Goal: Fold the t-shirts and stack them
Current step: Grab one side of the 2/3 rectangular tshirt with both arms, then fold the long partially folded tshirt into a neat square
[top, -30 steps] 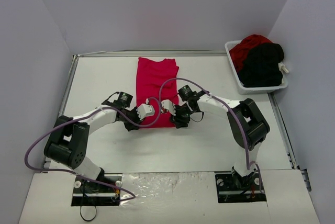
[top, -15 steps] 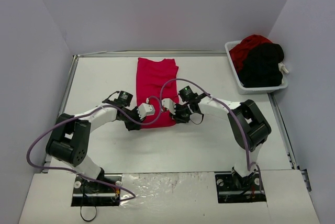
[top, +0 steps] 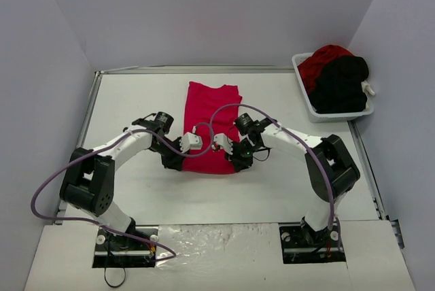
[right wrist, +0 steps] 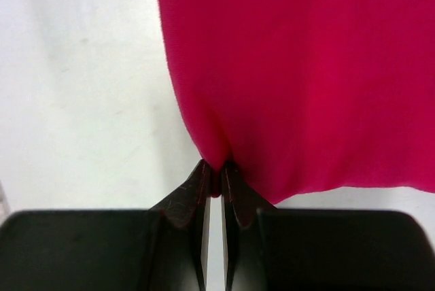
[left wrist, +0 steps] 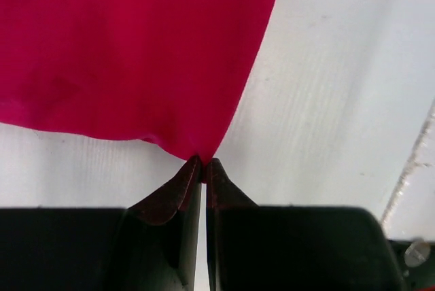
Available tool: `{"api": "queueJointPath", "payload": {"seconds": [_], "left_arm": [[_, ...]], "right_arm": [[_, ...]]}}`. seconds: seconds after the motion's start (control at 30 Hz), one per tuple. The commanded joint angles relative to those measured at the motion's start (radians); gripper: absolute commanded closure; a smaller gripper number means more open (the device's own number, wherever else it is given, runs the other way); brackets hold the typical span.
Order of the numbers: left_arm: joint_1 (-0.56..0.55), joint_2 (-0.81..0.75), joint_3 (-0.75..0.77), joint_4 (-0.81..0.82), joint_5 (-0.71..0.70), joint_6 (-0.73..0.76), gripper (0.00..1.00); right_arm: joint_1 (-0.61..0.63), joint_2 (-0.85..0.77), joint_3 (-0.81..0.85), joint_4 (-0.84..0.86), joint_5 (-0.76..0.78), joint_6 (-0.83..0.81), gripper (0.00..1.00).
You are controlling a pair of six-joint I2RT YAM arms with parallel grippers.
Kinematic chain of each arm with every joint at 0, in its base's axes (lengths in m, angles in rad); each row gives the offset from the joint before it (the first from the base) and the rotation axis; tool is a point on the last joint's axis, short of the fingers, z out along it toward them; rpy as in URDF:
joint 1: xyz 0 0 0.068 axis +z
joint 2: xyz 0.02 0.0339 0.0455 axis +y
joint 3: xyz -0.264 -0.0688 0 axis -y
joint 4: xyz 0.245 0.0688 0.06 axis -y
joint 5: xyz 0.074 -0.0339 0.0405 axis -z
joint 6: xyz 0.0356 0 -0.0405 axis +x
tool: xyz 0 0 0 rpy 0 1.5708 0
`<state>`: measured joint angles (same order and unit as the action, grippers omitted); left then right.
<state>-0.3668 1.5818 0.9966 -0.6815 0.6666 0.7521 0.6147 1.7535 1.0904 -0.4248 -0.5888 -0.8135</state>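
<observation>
1. Item under work: one red t-shirt [top: 212,124] lies flat on the surface [top: 136,100], about midway between the left and right edges. It is already narrowed to a long strip.
2. Long axis: the strip runs from the near edge toward the far edge, leaning slightly to the right at its far end.
3. Left hand [top: 181,164]: the fingers are together and clamped on the near-left corner of the hem. The left wrist view shows the cloth drawn to a point between the tips.
4. Right hand [top: 238,163]: the fingers are together and clamped on the near-right corner of the same hem. The right wrist view shows a small pucker of cloth pinched between the tips.
5. Governing relation: the whole shirt lies beyond both hands, toward the far edge. Each arm holds the corner on its own side, and neither has to cross over.
6. Judgement on the next move: the hem probably travels along the long axis toward the near edge, dragging the whole shirt with it. Both hands would need to lift and draw back level with each other, or the shirt will skew.
7. Risk, as a judgement: the grips take in very little cloth, so a corner could slip out under tension.
8. Remaining stock: a red shirt [top: 323,60] and a black shirt [top: 343,83] sit heaped in the white basket [top: 301,80] at the far right corner. They are well apart from both hands and not yet folded.
</observation>
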Motion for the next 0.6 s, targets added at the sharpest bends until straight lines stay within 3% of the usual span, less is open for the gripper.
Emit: {"api": "queueJointPath", "payload": {"seconds": [0.0, 0.3, 0.57], "left_arm": [[-0.006, -0.037, 0.082, -0.223, 0.077, 0.114, 0.98], [-0.035, -0.098, 0.155, -0.544, 0.165, 0.276, 0.98], [-0.061, -0.123, 0.232, -0.684, 0.182, 0.334, 0.98]], "right_arm": [[0.017, -0.083, 0.031, -0.224, -0.065, -0.039, 1.0], [0.026, -0.186, 0.06, -0.393, -0.155, -0.081, 1.0], [0.025, -0.224, 0.103, -0.511, -0.183, -0.133, 1.0]]}}
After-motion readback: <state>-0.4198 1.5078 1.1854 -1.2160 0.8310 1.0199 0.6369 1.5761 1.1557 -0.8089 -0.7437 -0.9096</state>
